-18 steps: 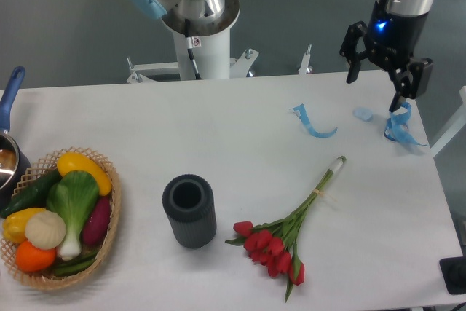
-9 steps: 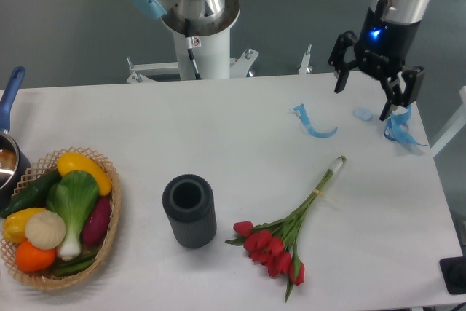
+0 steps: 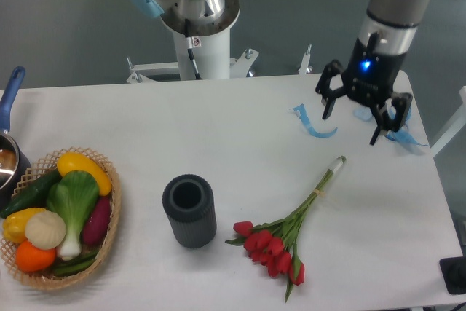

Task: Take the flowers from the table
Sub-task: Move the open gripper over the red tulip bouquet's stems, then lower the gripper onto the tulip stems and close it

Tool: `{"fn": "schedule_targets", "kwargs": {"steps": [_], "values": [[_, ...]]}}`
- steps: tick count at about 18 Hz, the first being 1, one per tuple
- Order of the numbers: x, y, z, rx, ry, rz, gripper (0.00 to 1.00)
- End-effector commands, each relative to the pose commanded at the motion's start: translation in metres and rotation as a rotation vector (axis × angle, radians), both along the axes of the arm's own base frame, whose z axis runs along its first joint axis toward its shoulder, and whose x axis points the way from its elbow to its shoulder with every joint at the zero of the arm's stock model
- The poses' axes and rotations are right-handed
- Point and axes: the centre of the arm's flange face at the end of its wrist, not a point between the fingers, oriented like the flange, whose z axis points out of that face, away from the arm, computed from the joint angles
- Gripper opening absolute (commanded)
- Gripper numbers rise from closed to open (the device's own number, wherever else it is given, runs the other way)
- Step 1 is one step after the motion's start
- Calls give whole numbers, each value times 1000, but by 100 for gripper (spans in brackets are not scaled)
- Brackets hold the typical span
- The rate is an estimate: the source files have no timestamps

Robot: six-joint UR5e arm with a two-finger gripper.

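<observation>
Nearest to you, at the front of the white worktop [image 3: 240, 143], the flowers [image 3: 280, 242] lie flat: red tulip heads bunched toward the front edge, green stems running up and to the right to a pale tip close to the middle right of the surface. Just to the left of the blooms stands a dark grey ribbed cylinder [image 3: 189, 210], upright, mouth open to the top, near the tulips but apart from them. Over at the front left corner you have a wicker basket [image 3: 109, 234] packed with vegetables, and behind it, at the left edge, a pot with a blue handle [image 3: 9, 100], only partly in view. Move farther back and to the right: your pincer [image 3: 353, 114] hangs above the worktop with its fingers spread wide and nothing between them, well apart from the flowers and beyond their stem tip. Beside it lie curls of blue ribbon [image 3: 313, 125] on the surface, one to its left, more partly hidden behind it at the right edge.
</observation>
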Motion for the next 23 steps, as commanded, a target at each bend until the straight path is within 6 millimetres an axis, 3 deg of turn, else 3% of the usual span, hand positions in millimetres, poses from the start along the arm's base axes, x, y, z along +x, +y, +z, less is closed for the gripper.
{"fn": "schedule_targets", "kwargs": {"steps": [8,12,20,23], "values": [[-2,48,-86,-61,-42,-40,100],[-8,60,-131,-151,-62,-21,100],[1,68,-181,-231,-83,-22,100],[6,67,-190,-244,-75,-22,100]]}}
